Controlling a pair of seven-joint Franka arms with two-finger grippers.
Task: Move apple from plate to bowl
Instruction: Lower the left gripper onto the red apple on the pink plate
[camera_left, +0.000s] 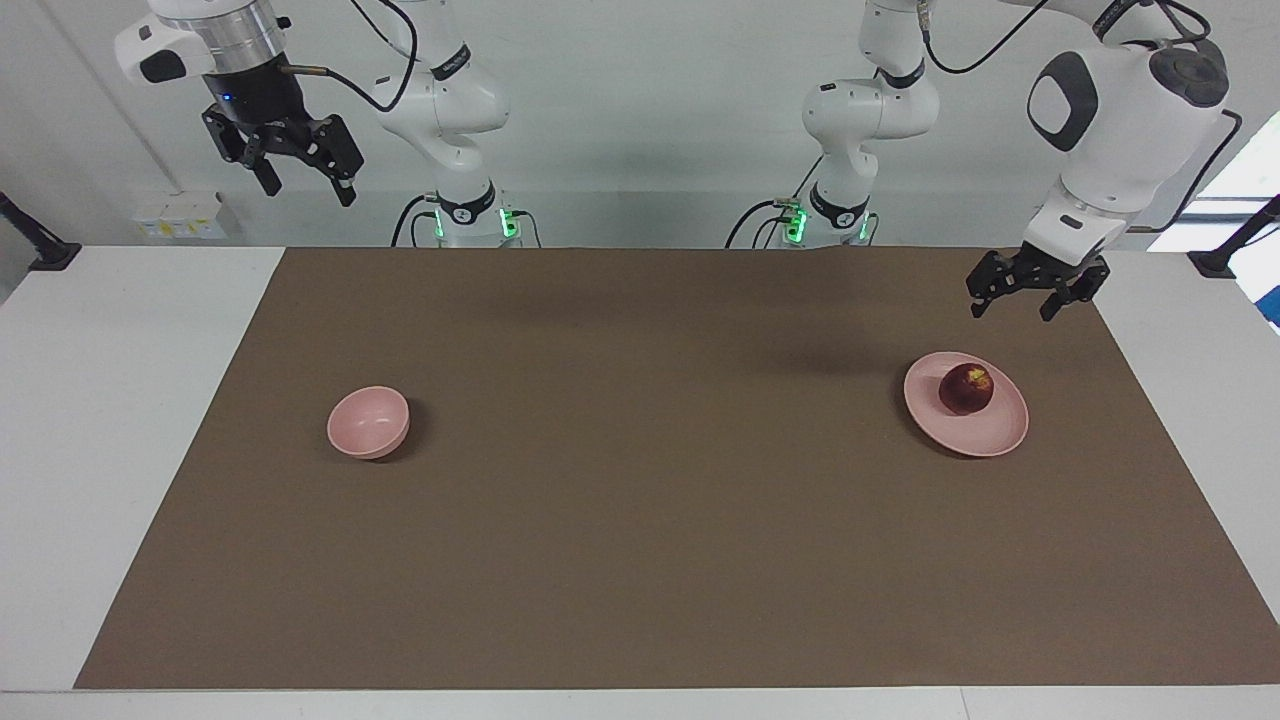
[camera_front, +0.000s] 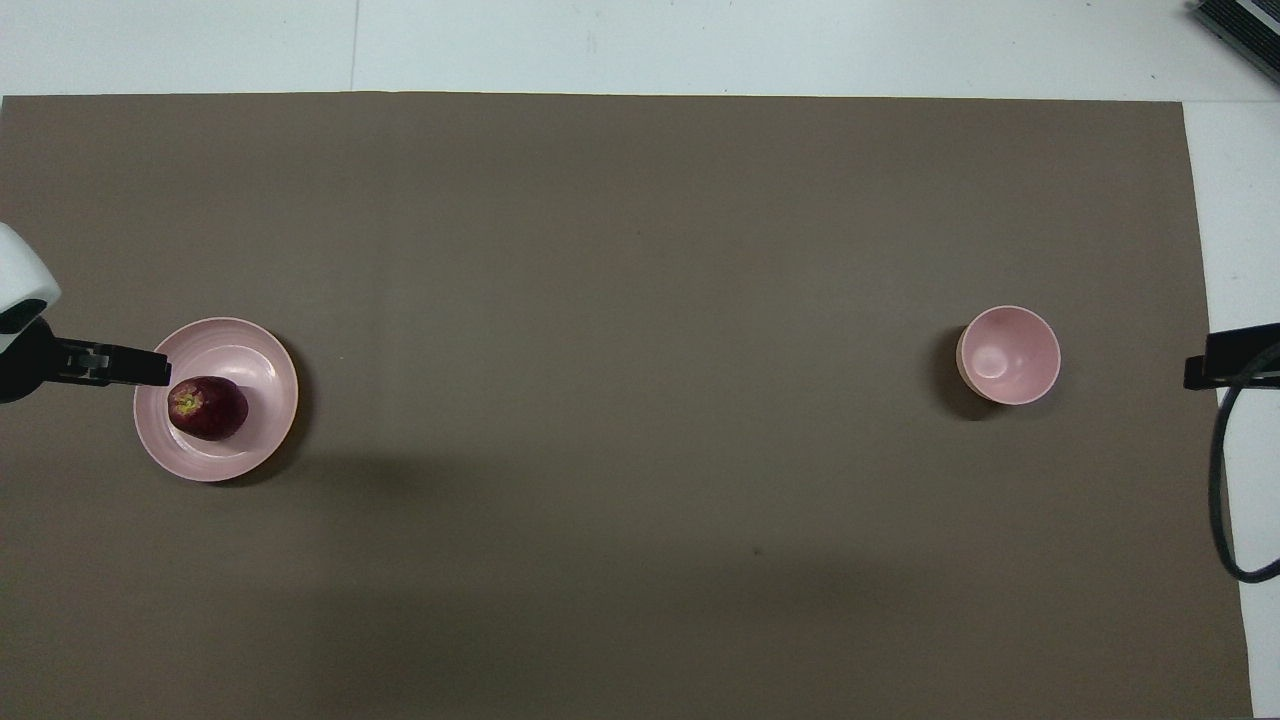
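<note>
Apple (camera_left: 966, 389) on plate (camera_left: 985, 432), L gripper (camera_left: 1012, 304) open above.

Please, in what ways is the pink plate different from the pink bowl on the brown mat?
The wide, shallow pale pink plate is broader and flatter than the small, deep pale pink bowl. The plate carries the small dark red apple; the bowl holds nothing. The plate lies toward the left arm's end of the brown mat, the bowl toward the right arm's end. Both are round, plain, of the same pale pink, and stand upright on the mat.
</note>
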